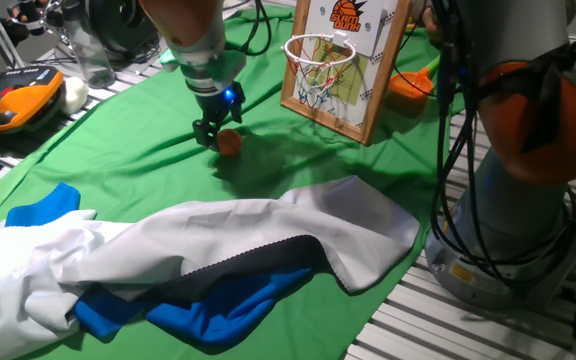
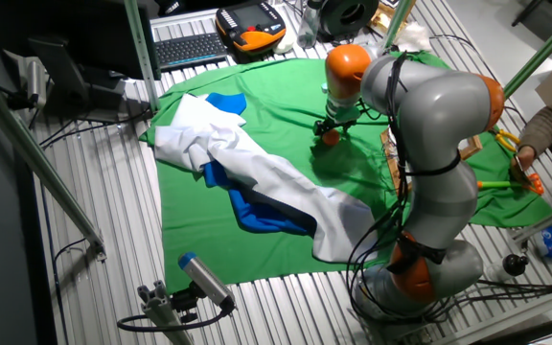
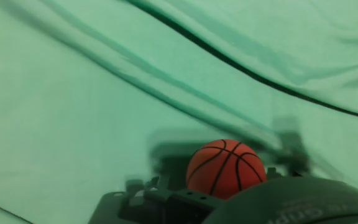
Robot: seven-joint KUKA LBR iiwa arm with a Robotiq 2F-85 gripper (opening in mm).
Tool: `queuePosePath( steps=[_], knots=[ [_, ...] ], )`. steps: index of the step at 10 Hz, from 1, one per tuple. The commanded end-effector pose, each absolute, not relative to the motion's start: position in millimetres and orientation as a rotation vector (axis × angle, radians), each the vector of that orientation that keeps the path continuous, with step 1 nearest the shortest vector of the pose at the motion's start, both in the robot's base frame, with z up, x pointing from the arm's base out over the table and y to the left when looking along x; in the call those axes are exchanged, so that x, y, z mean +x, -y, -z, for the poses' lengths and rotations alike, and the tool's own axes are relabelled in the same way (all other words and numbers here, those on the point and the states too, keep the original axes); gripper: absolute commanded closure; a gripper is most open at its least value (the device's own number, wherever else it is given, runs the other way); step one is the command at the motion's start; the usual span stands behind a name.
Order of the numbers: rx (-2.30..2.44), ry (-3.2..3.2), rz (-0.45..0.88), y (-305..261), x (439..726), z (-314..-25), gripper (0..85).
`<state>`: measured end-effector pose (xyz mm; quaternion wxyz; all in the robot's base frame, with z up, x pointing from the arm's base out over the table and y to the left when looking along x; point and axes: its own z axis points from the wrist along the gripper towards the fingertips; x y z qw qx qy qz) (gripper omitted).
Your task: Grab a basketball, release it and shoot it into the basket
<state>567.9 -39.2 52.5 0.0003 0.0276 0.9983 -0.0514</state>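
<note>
The basketball (image 1: pixel 229 143), small and orange with dark seams, lies on the green cloth (image 1: pixel 118 160). My gripper (image 1: pixel 211 132) hangs low over it, its fingers down at the ball's left side. In the hand view the ball (image 3: pixel 227 168) sits low in the middle, and the blurred fingers (image 3: pixel 160 155) stand spread on either side of it, so the gripper (image 3: pixel 224 148) looks open. The other fixed view shows the ball (image 2: pixel 331 136) under the gripper (image 2: pixel 334 127). The basket (image 1: pixel 318 55), a white rim and net on a wood-framed backboard, stands just right of the ball.
A white and blue pile of cloth (image 1: pixel 218 250) lies across the front of the green cloth. An orange scoop (image 1: pixel 411 86) lies behind the backboard. The robot's base (image 1: pixel 518 200) stands at the right. A teach pendant (image 1: pixel 18 105) and clutter lie at the left.
</note>
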Motion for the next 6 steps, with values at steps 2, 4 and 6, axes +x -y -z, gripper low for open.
queuePosePath(
  steps=[2, 4, 6],
  knots=[
    [0.091, -3.139, 0.159, 39.9, 567.6, -49.3, 0.0],
    [0.012, -3.143, 0.152, 39.7, 568.0, -49.5, 51.0],
    [-0.115, -3.153, 0.190, 39.8, 569.4, -52.9, 85.0]
  ],
)
